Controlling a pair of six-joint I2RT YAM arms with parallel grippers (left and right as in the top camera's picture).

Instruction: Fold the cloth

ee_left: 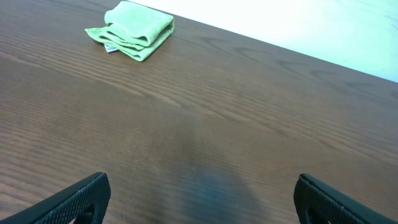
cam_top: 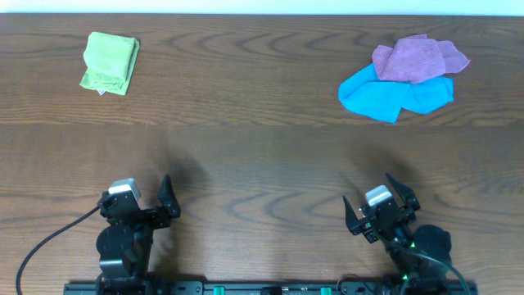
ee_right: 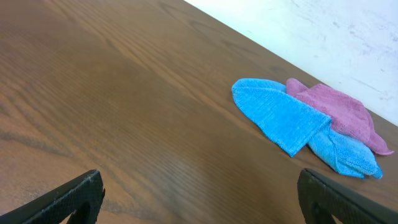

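A green cloth (cam_top: pixel 110 62) lies folded at the far left of the table; it also shows in the left wrist view (ee_left: pixel 134 30). A crumpled blue cloth (cam_top: pixel 393 93) lies at the far right with a purple cloth (cam_top: pixel 416 59) partly on top of it; both show in the right wrist view, blue (ee_right: pixel 280 115) and purple (ee_right: pixel 339 111). My left gripper (cam_top: pixel 135 201) is open and empty near the front edge, its fingers wide apart in the left wrist view (ee_left: pixel 202 199). My right gripper (cam_top: pixel 381 205) is open and empty near the front right, as in the right wrist view (ee_right: pixel 202 199).
The wooden table (cam_top: pixel 262 156) stretches between the cloths and the arms. A pale wall runs behind its far edge (ee_right: pixel 323 31). Cables trail from both arm bases at the front edge.
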